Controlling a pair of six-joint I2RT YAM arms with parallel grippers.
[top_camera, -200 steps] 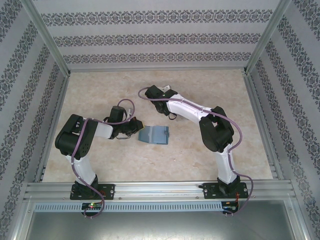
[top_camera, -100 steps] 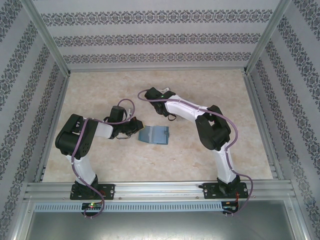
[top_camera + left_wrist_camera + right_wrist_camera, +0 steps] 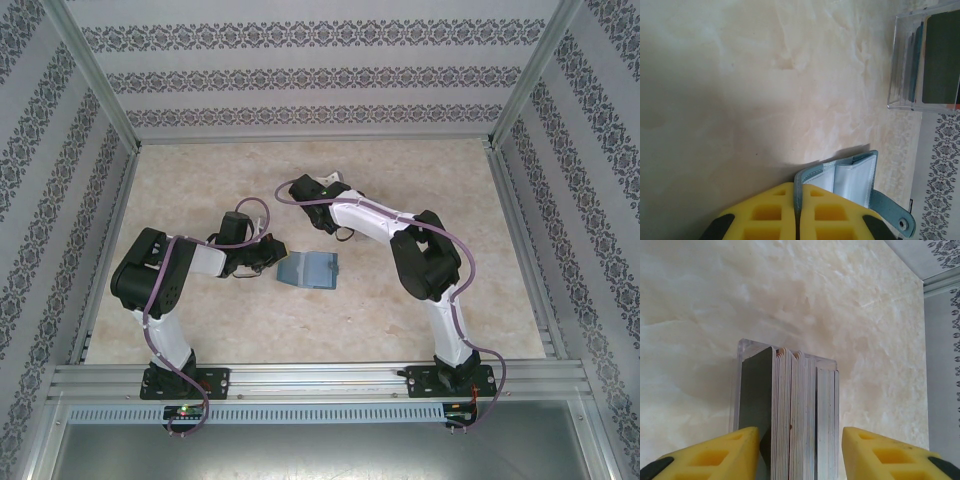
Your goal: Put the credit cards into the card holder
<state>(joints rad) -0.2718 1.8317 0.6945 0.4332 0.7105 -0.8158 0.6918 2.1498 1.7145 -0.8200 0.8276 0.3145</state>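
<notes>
The card holder (image 3: 309, 270), a teal-blue wallet, lies open on the table, its pale inner leaves (image 3: 854, 177) spread. My left gripper (image 3: 799, 189) is shut on the edge of its cover (image 3: 268, 256). The credit cards (image 3: 790, 410) stand on edge as a stack in a clear plastic stand (image 3: 742, 347), a dark card (image 3: 756, 395) outermost on the left. My right gripper (image 3: 800, 432) is open and straddles this stack. Its left finger (image 3: 715, 457) is against the dark card. Its right finger (image 3: 885, 455) stands apart from the cards. From above, the right gripper (image 3: 306, 190) is behind the wallet.
In the left wrist view the clear stand (image 3: 900, 65) with its cards sits beyond the wallet, near the patterned wall (image 3: 945, 165). The wallet's snap strap (image 3: 895, 215) sticks out to the right. Bare marble tabletop (image 3: 200, 190) surrounds both arms.
The right arm has shifted slightly over the card stand. The left arm and the wallet have not moved.
</notes>
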